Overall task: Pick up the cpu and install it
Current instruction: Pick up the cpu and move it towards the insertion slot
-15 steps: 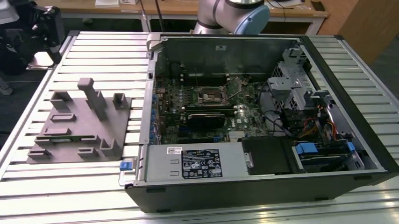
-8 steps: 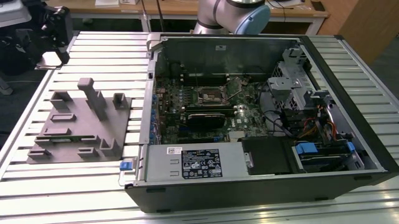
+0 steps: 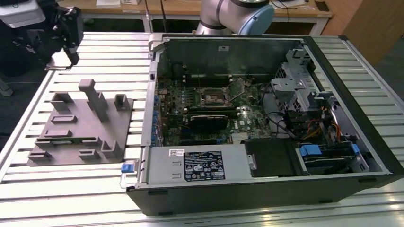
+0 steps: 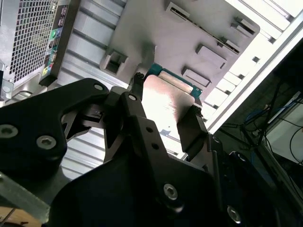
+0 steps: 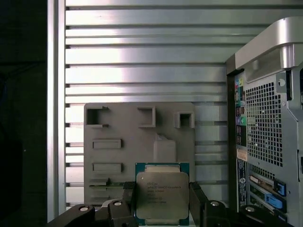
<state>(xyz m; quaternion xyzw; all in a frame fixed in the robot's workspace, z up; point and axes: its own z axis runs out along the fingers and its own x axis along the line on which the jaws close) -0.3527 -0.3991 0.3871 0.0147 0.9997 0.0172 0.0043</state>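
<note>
Cpu (image 5: 162, 198): silvery top on a green board, flat face to the first wrist view's camera, clamped at two opposite edges between the black fingers (image 5: 196, 199) of the tool (image 4: 164, 109). Tool clenched on the chip, which is lifted clear of any surface.

Behind the chip in both wrist views: grey fixture (image 5: 118, 137) with raised blocks and slots, lying on the slatted tabletop (image 3: 94, 189).

Exterior view: tool hangs at the exterior view's left, past the fixture's far end. Open computer case (image 3: 227, 52) lies beside the fixture; its black socket frame (image 3: 211, 94) is well apart from the tool.
</note>
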